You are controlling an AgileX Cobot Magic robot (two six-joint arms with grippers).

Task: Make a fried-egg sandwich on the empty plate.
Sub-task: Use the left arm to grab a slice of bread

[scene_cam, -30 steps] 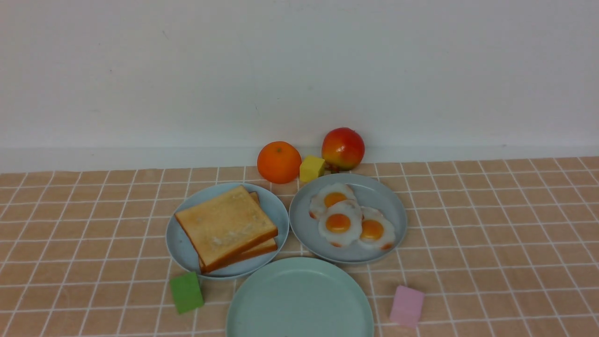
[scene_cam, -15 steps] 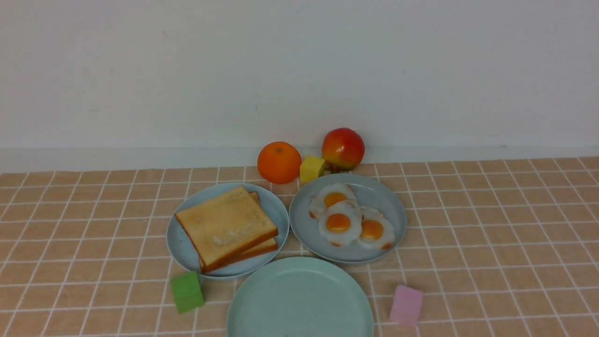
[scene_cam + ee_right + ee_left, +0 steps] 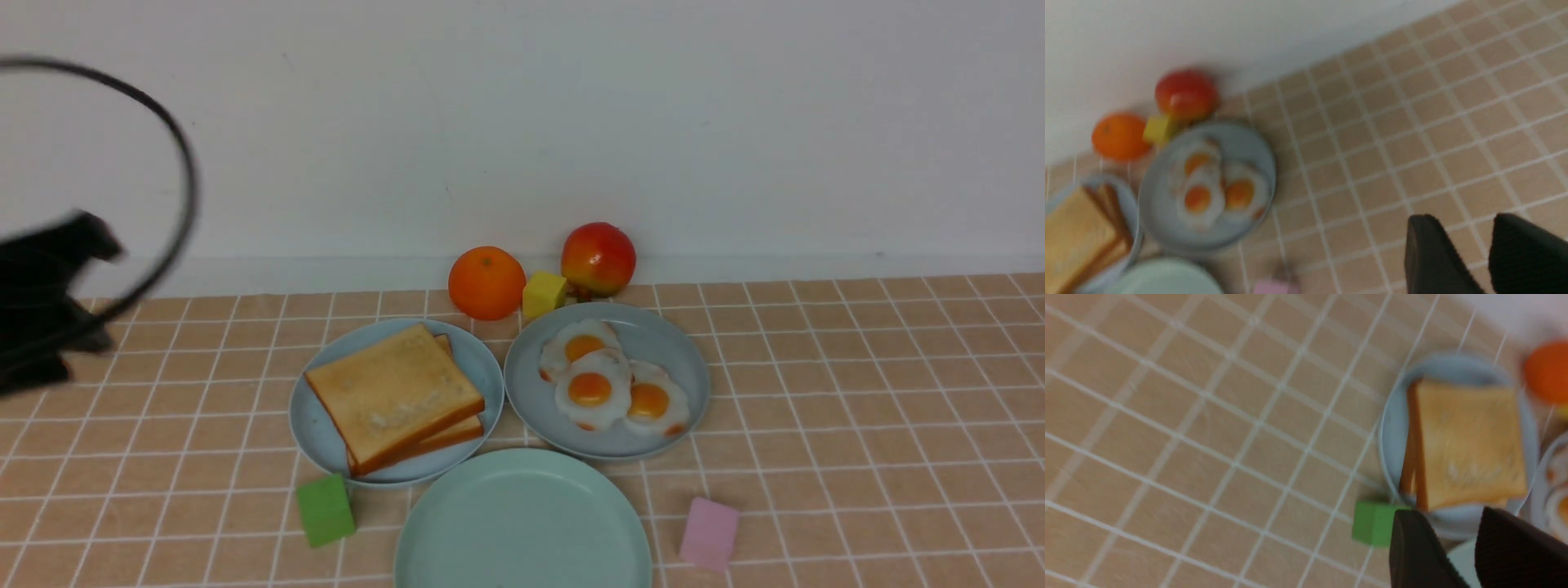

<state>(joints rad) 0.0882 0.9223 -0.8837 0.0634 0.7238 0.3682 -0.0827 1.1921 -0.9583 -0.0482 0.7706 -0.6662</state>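
Near the front edge, empty plate [image 3: 522, 523]; left gripper [image 3: 1449, 517], right gripper [image 3: 1464, 223] both part-open, holding nothing

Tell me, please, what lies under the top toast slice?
A second toast slice, showing only along its edges; its middle and the light-blue plate beneath are covered.

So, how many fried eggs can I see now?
3 fried eggs, overlapping on the grey-blue plate: one at the back, one in the middle, one at the right. None looks hidden.
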